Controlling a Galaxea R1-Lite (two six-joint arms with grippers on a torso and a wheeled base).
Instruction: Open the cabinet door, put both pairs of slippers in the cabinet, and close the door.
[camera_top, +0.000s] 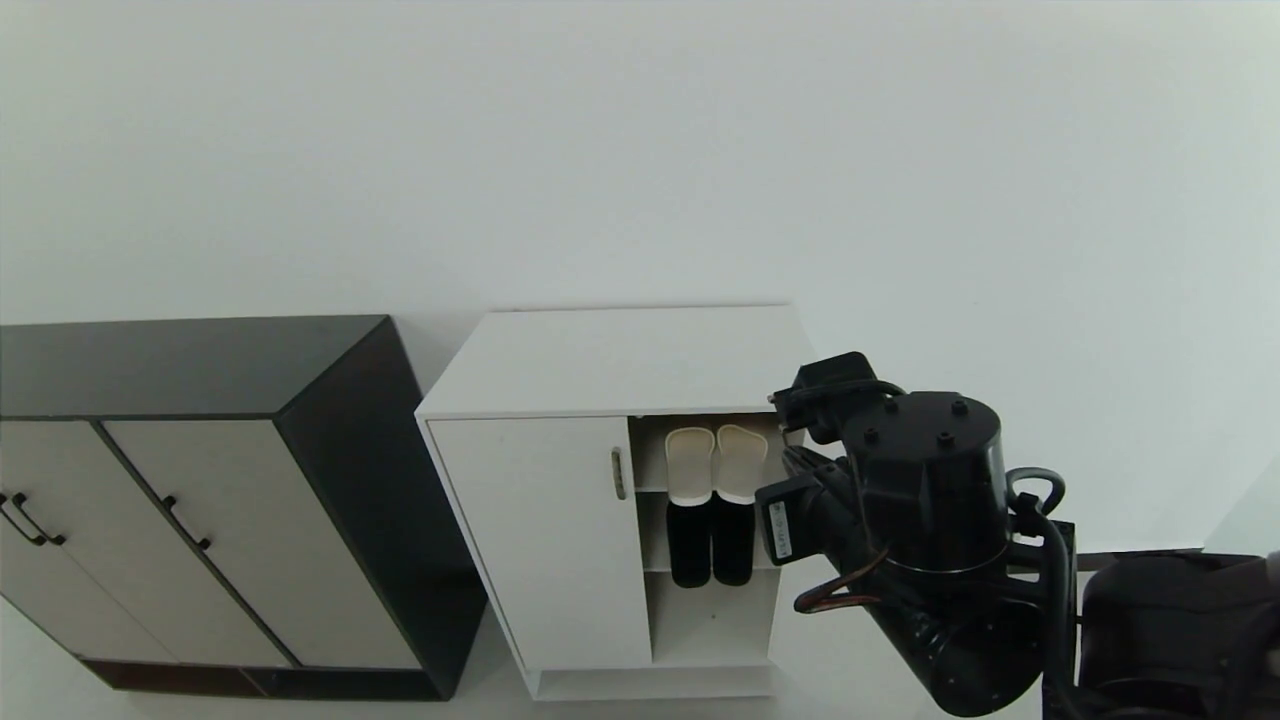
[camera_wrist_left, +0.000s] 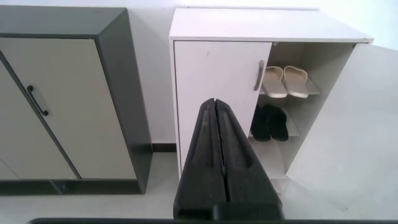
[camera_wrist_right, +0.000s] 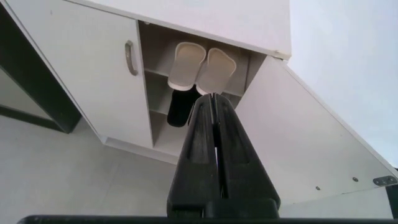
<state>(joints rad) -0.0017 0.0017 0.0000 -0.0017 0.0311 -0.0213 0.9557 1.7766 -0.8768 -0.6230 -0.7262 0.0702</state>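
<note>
Now my right end effector (camera_wrist_right: 213, 98) is pressed together, empty; ahead of it the white slippers (camera_wrist_right: 202, 65) sit shelved above the black slippers (camera_wrist_right: 178, 109) in the cabinet (camera_wrist_right: 205, 15), its door (camera_wrist_right: 311, 143) open

White wall (camera_top: 640, 150), pale floor (camera_wrist_right: 62, 162), dark-framed cupboard (camera_top: 200, 480) with pale doors

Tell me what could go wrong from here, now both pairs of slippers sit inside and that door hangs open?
1. The white slippers and black slippers lie near the front of the cabinet. When swung shut, the door might catch a tip and stay ajar.
2. The right tool is shut and points into the cabinet beside the door's inner face, so it may stand in the door's swing path.
</note>
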